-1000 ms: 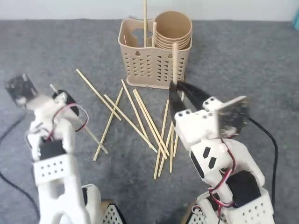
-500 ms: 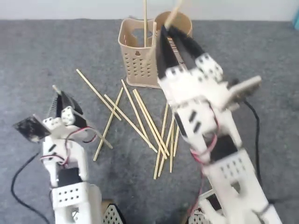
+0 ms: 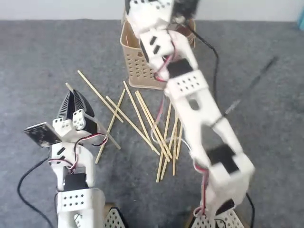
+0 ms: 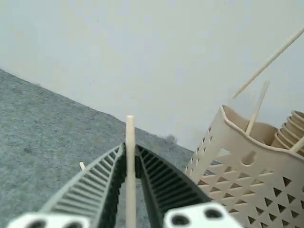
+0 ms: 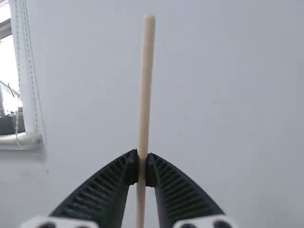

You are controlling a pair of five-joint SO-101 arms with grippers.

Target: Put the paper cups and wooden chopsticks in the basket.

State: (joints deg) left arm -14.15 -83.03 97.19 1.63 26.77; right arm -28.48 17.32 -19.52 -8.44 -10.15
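Left claw [image 3: 75,95] sits low over the grey carpet [image 3: 38,57], pressed together on one chopstick [image 3: 103,132]. In its wrist view the claw [image 4: 129,151] has ribbed fingers [image 4: 102,190] meeting on either side of the stick [image 4: 129,135]. The stick's blunt end pokes out just past the tips.

The basket [image 3: 135,64] stands ahead of the left claw, off toward the right arm's side and well apart from it. From the left wrist its perforated wall [image 4: 237,164] is close. Stacked cups [image 4: 292,130] sit in the far compartment, and a short stick [image 4: 256,109] leans up out of the nearer one. A longer stick [image 4: 270,59] slants in the air just above the rim; can't tell whether it sits in the basket.

Loose chopsticks [image 3: 142,118] are scattered flat on the carpet beside the left claw, between it and the right arm [image 3: 190,95], some crossing each other.

The right arm is stretched out over the basket, its far end running off the top of the high view. Right claw [image 5: 142,164] is pinching a stick [image 5: 146,71] that stands straight up between the tips. A pale wall [image 5: 228,95] lies beyond the claw, and a window [image 5: 9,71] is off to one edge.
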